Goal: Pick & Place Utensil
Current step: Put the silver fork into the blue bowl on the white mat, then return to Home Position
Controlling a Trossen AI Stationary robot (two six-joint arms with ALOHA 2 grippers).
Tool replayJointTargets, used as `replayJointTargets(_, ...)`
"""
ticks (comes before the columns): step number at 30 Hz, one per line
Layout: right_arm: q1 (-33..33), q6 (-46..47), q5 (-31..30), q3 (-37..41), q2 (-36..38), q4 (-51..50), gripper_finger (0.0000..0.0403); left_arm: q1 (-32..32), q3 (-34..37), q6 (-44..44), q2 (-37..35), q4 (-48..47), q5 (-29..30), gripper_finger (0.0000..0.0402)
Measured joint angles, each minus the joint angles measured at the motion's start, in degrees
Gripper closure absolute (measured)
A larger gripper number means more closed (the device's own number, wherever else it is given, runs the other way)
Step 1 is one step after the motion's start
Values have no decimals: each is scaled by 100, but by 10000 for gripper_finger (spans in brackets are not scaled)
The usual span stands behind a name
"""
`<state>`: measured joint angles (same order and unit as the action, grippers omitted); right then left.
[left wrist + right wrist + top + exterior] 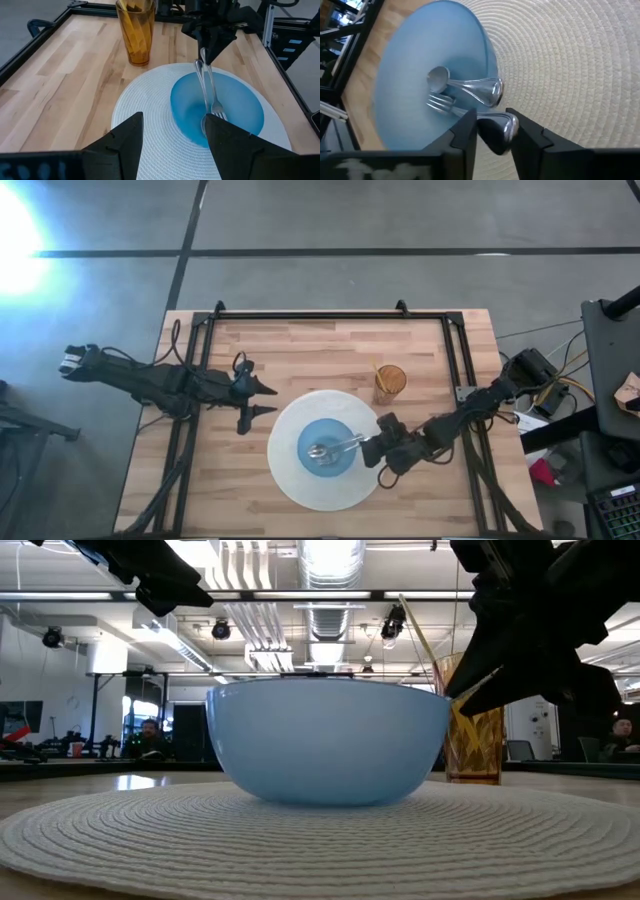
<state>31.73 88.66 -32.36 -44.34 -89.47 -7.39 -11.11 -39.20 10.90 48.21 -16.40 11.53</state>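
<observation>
right wrist view: right gripper (pixel 492 129) opening around handle end of slim polished steel fork (pixel 470 112), tines down beside matching steel spoon (pixel 465 87) inside pale blue bowl (pixel 410 75) on round white woven placemat (pixel 285 480) near desk's front edge. rigid, light, likely slippery; best gripped mid-handle. left gripper (pixel 268 400) spread open, idle beside placemat.

Amber glass (pixel 390 383) holding thin sticks stands upright, just beyond the right fingers (pixel 372 448), off the mat. White woven round placemat (pixel 290 480) lies under the right fingers, close in front of the left fingers (pixel 262 391). Wooden table (pixel 300 350), with black frame rail (pixel 330 315) at the edge. In the low view, a seated person (pixel 150 736) and another person (pixel 622 730) are far behind the fingers.
</observation>
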Motion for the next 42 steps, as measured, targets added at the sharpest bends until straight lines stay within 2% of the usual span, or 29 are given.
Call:
replayJointTargets(13,0,-173,9,-35,65,58,252,0,0,0,-1,0,4,195)
replayJointTargets(22,2,-514,282,-35,561,25,219,-1,-4,20,0,2,8,195)
replayJointTargets(34,2,-1931,286,-43,1659,28,226,-2,-257,132,0,4,11,195)
replayJointTargets(42,0,-3133,230,-44,2354,25,232,0,-534,-169,-3,-6,9,195)
